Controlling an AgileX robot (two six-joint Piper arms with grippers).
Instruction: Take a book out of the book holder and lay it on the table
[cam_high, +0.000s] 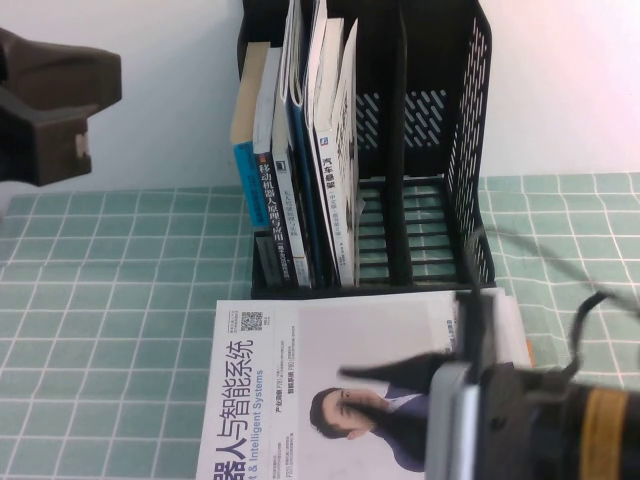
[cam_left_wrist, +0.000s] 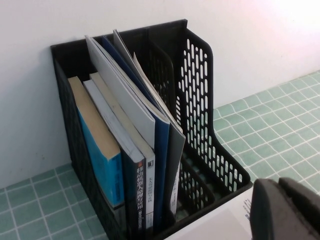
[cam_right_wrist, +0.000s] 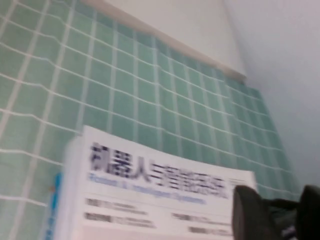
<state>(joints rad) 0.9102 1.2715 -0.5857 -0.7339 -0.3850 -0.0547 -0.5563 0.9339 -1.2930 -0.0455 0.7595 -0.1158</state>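
Note:
The book (cam_high: 330, 390), a pale magazine with a man in a dark suit on its cover, lies flat on the green grid table (cam_high: 100, 300), right in front of the black book holder (cam_high: 470, 150). My right gripper (cam_high: 420, 345) hovers over the book's right part, fingers apart and nothing between them. In the right wrist view the book (cam_right_wrist: 150, 195) lies beside the right gripper (cam_right_wrist: 280, 210), not inside it. My left gripper (cam_high: 60, 100) hangs raised at the far left, shut and empty. The left wrist view shows it (cam_left_wrist: 282, 210) near the holder (cam_left_wrist: 200, 100) and a corner of the book (cam_left_wrist: 220, 222).
Several books (cam_high: 300, 160) stand upright in the holder's left slots. Among them is a thicker one with a blue spine (cam_left_wrist: 107, 170). The holder's right slots (cam_high: 420, 220) hold nothing. A white wall rises behind the holder. Green cloth lies open to the left and right.

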